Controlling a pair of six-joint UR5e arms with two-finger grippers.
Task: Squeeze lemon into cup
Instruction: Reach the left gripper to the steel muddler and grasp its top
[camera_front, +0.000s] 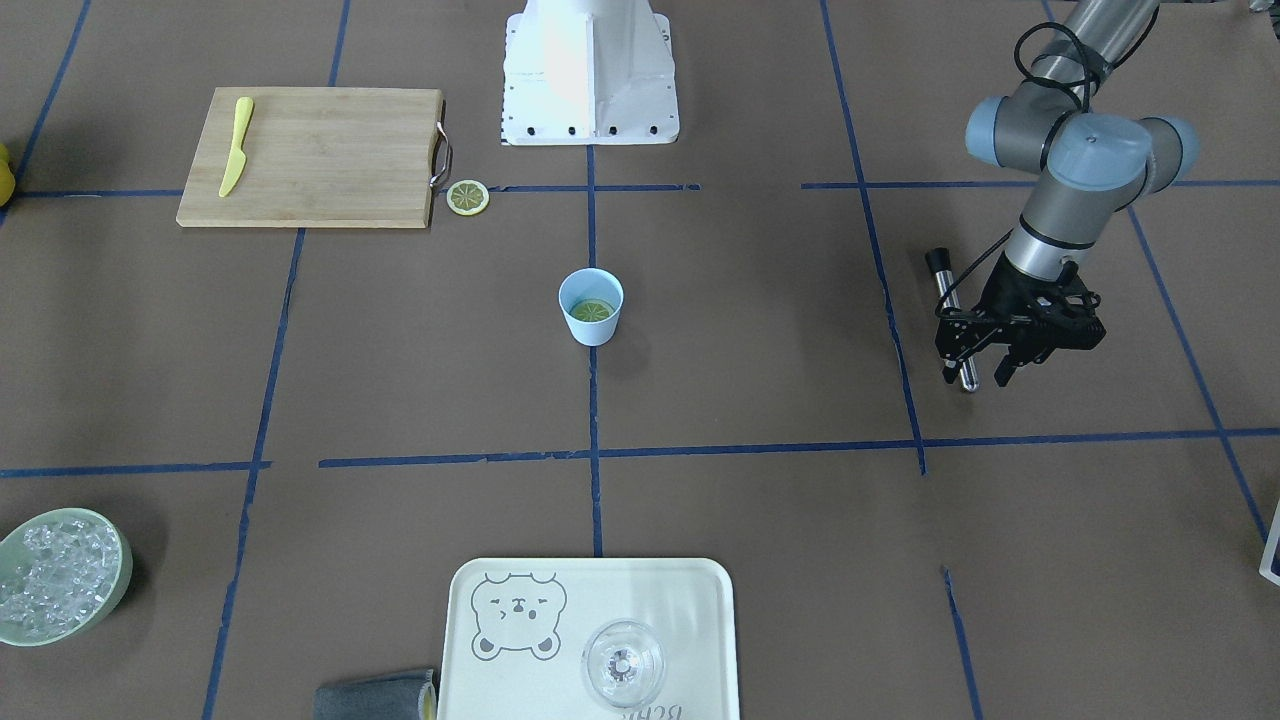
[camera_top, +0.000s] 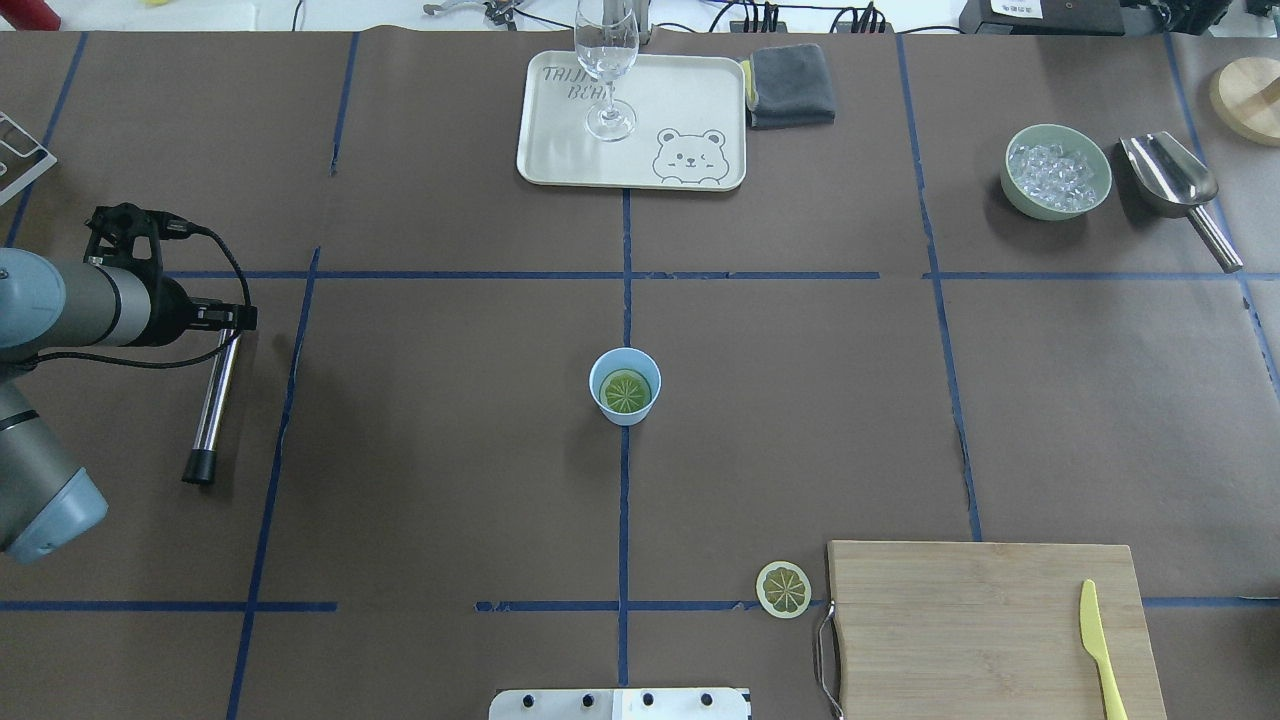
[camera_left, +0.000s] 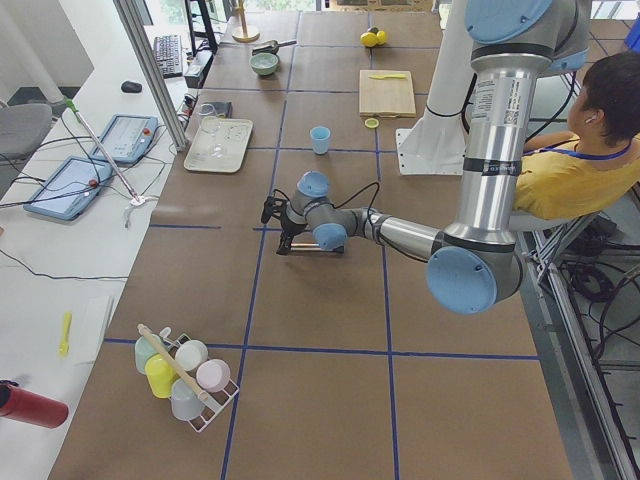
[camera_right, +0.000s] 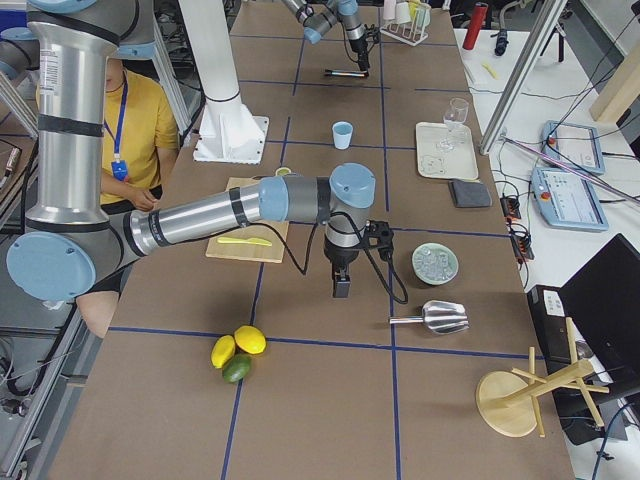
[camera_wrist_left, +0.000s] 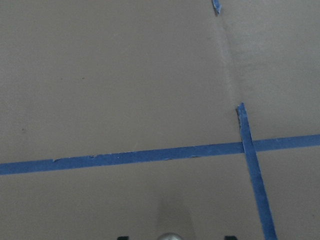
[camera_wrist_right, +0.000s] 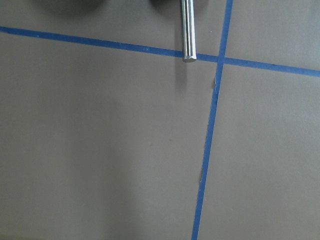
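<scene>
The light-blue cup (camera_front: 591, 325) stands upright at the table's middle. One lemon slice (camera_front: 592, 311) lies flat inside it, cut face up. A second lemon slice (camera_front: 468, 197) lies on the table beside the cutting board's handle. My left gripper (camera_front: 982, 368) is far to the cup's side, low over the table, with its jaws apart at the end of a metal rod (camera_front: 951, 320) that lies on the table. My right gripper (camera_right: 341, 285) shows only in the exterior right view, pointing down near the ice bowl. I cannot tell whether it is open or shut.
A wooden cutting board (camera_front: 320, 155) carries a yellow knife (camera_front: 236, 145). A pale tray (camera_front: 680, 600) holds a clear glass (camera_front: 623, 663). A green bowl of ice (camera_top: 1015, 195) and a metal scoop (camera_top: 1170, 170) sit together. A grey cloth (camera_top: 790, 85) lies by the tray.
</scene>
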